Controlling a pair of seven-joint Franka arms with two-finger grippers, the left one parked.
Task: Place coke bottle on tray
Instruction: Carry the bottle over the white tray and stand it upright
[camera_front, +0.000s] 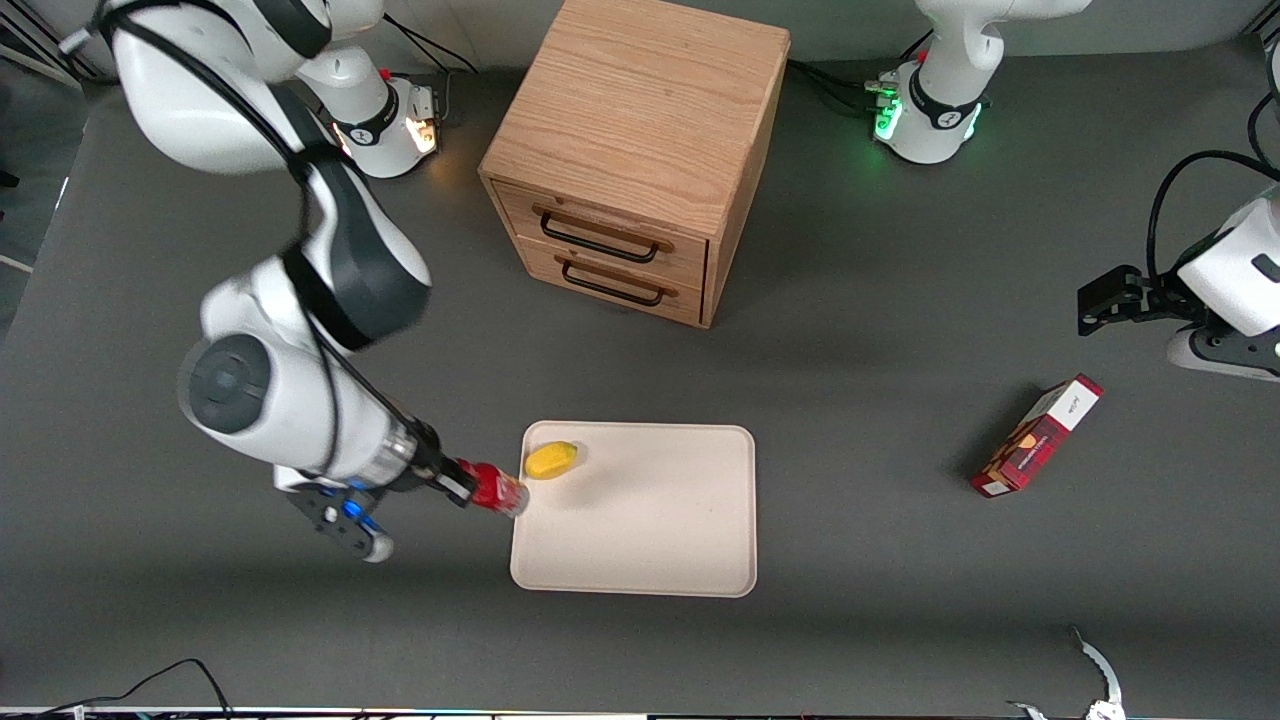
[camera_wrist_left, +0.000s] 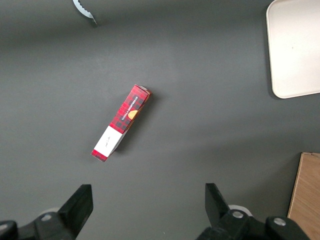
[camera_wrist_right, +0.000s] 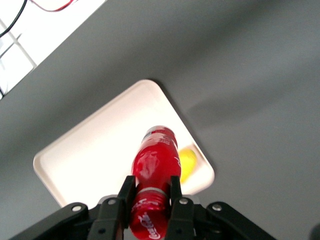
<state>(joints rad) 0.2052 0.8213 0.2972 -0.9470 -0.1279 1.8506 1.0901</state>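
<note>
Coke bottle carried at the tray's edge, not yet set down.

The right gripper (camera_wrist_right: 148, 200) is clamped on the coke bottle (camera_front: 497, 490), its fingers (camera_wrist_right: 124, 194) pressing both sides; the bottle hangs tilted above the rim of the cream tray (camera_front: 700, 560) at the working arm's end, close beside the yellow fruit (camera_front: 551, 460) lying on the tray. To do this well, I judge the arm should carry the bottle farther over the bare middle of the tray, clear of the fruit, bring it upright or flat, lower until it rests, then let go.
</note>
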